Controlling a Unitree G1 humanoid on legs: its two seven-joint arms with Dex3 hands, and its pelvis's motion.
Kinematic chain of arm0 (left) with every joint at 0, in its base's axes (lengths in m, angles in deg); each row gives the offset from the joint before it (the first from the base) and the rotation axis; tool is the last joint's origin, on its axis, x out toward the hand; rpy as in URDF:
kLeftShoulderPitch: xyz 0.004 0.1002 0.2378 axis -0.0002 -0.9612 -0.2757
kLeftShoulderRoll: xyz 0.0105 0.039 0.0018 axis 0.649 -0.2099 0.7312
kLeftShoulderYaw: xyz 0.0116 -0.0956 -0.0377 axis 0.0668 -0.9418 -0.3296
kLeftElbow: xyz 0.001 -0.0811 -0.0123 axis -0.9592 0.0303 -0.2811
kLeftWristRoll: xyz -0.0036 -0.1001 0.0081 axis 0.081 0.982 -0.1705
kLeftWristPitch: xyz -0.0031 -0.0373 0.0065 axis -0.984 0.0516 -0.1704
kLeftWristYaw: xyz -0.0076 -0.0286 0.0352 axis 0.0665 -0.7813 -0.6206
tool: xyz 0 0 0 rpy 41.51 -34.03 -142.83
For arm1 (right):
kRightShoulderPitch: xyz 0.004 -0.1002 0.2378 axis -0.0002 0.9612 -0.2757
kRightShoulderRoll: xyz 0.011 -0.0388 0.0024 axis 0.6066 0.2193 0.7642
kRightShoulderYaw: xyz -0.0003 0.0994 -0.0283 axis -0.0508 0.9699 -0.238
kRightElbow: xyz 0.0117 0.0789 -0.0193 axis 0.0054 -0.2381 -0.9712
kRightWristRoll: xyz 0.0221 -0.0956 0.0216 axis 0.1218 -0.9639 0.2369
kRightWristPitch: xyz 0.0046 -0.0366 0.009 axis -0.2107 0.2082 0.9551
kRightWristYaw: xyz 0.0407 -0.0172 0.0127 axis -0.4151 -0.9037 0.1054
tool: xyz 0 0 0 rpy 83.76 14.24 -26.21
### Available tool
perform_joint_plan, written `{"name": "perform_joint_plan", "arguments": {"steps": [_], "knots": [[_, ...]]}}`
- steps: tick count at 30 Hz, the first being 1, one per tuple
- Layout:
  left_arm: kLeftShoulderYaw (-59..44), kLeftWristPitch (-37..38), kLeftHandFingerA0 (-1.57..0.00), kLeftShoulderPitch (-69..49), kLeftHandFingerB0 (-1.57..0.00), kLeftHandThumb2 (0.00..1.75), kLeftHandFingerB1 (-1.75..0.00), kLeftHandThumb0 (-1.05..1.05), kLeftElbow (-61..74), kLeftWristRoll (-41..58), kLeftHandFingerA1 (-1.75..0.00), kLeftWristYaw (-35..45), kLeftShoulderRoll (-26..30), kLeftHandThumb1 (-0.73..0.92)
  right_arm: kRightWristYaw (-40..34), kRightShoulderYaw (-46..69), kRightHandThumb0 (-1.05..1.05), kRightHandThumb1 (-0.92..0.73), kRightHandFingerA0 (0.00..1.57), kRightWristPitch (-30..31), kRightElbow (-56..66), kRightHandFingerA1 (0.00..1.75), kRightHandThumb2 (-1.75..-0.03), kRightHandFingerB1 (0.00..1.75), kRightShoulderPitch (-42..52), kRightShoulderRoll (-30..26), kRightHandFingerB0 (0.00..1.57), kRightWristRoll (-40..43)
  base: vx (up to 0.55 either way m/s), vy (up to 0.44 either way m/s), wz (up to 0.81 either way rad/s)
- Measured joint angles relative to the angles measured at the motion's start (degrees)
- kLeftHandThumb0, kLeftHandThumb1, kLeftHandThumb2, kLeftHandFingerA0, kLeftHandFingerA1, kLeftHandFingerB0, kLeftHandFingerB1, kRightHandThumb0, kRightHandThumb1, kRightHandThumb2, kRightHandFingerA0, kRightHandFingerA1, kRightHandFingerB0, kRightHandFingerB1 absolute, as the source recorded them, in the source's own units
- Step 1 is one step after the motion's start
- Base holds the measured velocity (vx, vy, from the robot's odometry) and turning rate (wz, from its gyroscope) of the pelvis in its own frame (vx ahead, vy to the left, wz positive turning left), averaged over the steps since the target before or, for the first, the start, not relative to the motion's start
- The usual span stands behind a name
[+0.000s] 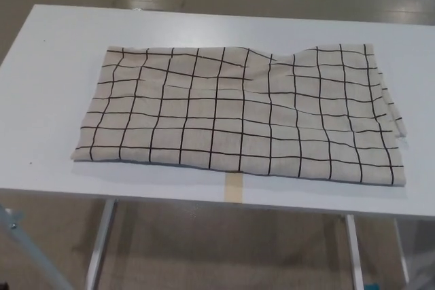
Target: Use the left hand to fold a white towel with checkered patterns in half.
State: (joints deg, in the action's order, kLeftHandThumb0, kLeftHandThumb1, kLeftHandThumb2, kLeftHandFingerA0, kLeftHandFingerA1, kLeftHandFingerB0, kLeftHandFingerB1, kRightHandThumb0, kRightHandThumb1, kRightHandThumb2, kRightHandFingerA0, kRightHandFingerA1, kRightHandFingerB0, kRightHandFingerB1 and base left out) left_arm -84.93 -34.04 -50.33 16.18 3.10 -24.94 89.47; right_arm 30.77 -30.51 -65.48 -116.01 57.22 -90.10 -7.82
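Cream cloth towel with black checked lines (241,117), flat on white rectangular table (41,66), long axis left to right; neither hand in view, finger state and nearer arm undeterminable.

Towel (241,117) spread flat across centre of worktop (47,73), strip of tape (234,187) under its lower edge, floor behind worktop

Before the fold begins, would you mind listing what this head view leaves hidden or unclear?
- Both robot hands: out of the head view, so their state is unknown.
- Tan strip at the table's near edge: the towel covers most of it, so its length is hidden.
- Towel's right edge: layers seem to show, but their number can't be counted.
- Table legs: cut off by the picture's bottom edge.
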Motion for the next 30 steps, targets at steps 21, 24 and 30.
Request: {"name": "perform_joint_plan", "arguments": {"steps": [21, 24, 30], "knots": [[3.5, 11.2, 0.00, -8.5, 0.00, 0.84, 0.00, -0.82, 16.1, 0.3, -0.11, 3.3, -1.4, 0.48, 0.4, -3.1, -0.32, -0.54, 0.49, -1.3, 11.4, 0.61, -0.56, 0.57, 5.2, 4.4, 0.58, 1.3, 0.00, 0.000, 0.00], [3.8, 13.6, 0.00, -9.8, 0.00, 0.85, 0.00, -0.83, 20.0, -0.7, -0.10, 3.0, -1.5, 0.49, 0.5, -4.1, -0.34, -0.53, 0.49, -1.3, 12.4, 0.61, -0.55, 0.57, 6.3, 4.9, 0.57, 1.2, 0.00, 0.000, 0.00], [2.9, 18.3, 0.00, -10.3, 0.00, 0.85, -0.07, -0.77, 28.0, -4.5, -0.12, 1.1, -1.5, 0.46, 0.9, -5.9, -0.32, -0.54, 0.49, -1.3, 13.4, 0.60, -0.54, 0.56, 8.3, 5.7, 0.55, 1.1, 0.00, 0.000, 0.00]]}}
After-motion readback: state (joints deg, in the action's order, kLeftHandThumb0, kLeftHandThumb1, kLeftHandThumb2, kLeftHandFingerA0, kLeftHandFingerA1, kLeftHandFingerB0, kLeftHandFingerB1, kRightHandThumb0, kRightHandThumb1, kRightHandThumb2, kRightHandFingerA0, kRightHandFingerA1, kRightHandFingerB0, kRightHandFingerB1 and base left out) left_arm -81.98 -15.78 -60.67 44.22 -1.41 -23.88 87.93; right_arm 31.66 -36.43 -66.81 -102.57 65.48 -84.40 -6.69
